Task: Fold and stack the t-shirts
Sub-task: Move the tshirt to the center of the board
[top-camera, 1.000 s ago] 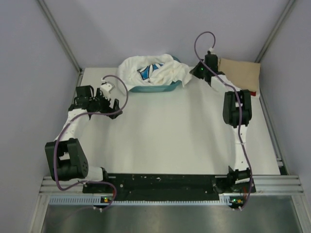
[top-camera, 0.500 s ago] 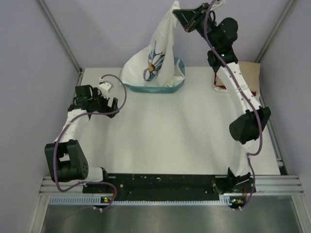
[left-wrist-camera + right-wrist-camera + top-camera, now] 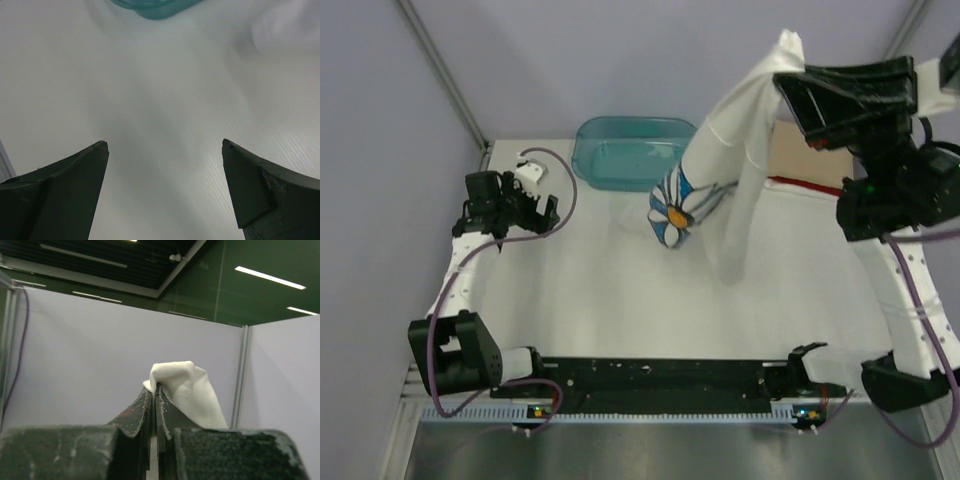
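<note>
The right gripper (image 3: 782, 82) sits high in the upper right of the top view, its jaws pressed together on a pinch of the white t-shirt (image 3: 730, 150). The right wrist view shows a small tuft of the cloth poking out above the closed tips. From that grip the shirt hangs in a long drape down toward the centre of the frame. Its blue, white and orange print (image 3: 672, 212) is bunched at the low end, and a narrower fold reaches the counter (image 3: 600, 300) just right of it.

Behind the drape, toward the upper right, lies the tan t-shirt (image 3: 798, 155), with a thin edge of the red t-shirt (image 3: 812, 186) showing below it. The teal tub (image 3: 610, 160) stands at the top centre.

At the left of the frame, the left gripper (image 3: 165, 145) hovers over bare counter with its jaws wide apart, holding nothing.
</note>
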Robot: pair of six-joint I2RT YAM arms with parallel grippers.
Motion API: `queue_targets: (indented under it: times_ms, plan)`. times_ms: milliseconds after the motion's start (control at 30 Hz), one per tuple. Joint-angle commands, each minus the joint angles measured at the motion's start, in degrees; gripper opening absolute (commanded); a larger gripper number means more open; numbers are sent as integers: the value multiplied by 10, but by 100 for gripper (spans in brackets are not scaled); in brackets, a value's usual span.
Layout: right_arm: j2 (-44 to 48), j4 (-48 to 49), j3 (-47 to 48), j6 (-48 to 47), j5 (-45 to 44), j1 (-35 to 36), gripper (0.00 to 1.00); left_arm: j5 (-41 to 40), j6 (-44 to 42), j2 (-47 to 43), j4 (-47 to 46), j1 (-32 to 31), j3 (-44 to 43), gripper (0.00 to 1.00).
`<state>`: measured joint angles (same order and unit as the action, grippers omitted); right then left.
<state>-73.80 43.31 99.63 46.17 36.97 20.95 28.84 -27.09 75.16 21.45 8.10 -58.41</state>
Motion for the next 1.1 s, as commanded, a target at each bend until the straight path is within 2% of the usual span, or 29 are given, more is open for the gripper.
queue_targets:
  times_ms: [0,167,367,500,633,800,933,967,1033,1067]
  plan:
    - [101,27,-57,-25,25,0,0,24,-8,-47,-21,0,-20,99]
    - [150,-30,-87,-49,56,0,0,33,-5,-59,-19,2,-25,99]
    - [78,-72,-91,-44,64,1,0,39,-7,-55,-3,0,-33,99]
    - [-40,-71,-63,-5,83,15,0,33,-10,-64,4,1,-32,99]
    - [-184,-92,1,15,108,66,0,9,-14,-82,1,1,-26,99]
    - [-373,-239,162,-35,93,130,0,-48,-3,-91,-10,1,-24,99]
    - [-475,-432,275,-153,-53,158,0,-68,-6,-99,-16,1,-14,99]
    - [-484,-491,291,-183,-94,163,17,-66,-9,-99,-14,1,-13,99]
    - [-488,-568,296,-243,-160,168,63,-60,-16,-99,-8,1,-8,99]
    - [-479,-595,286,-266,-184,167,75,-56,-19,-99,-5,1,-6,99]
